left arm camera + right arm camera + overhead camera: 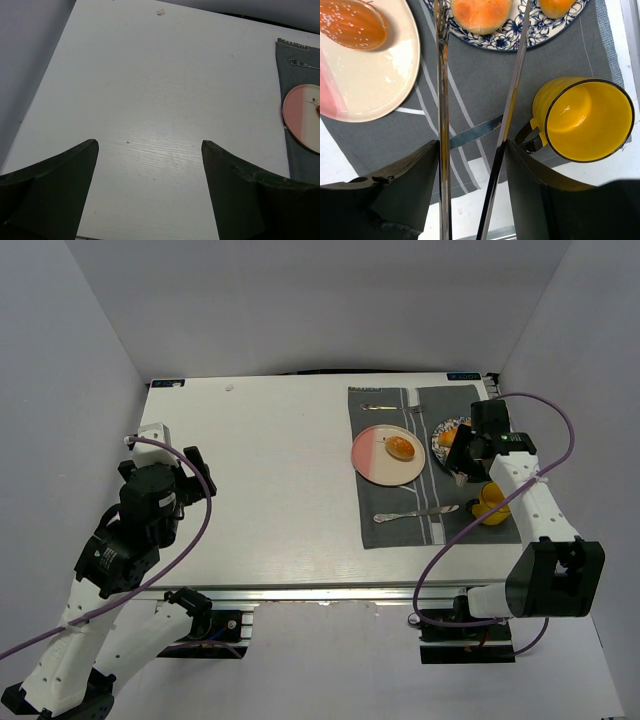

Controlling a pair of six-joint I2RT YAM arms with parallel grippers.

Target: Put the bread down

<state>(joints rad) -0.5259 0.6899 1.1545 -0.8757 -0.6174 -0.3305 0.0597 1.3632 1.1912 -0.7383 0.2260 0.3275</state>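
A shiny golden-orange bread roll [400, 447] lies on the pink and cream plate [375, 465]; it also shows in the right wrist view [352, 22]. Two more rolls [481, 12] sit on a blue-patterned plate [540, 27], which also shows in the top view [441, 436]. My right gripper [471, 145] is shut on metal tongs [442, 100]. The tongs' arms are spread and reach on either side of the nearer roll on the blue plate; their tips are out of view. In the top view the right gripper [466, 455] hovers over that plate. My left gripper [150, 145] is open and empty over the bare table, far left [195, 472].
A grey striped placemat [395, 530] holds both plates, a knife [475, 131] and a fork [385, 406]. A yellow mug [585, 117] stands by the right gripper, at the mat's right edge [490, 505]. White walls enclose the table.
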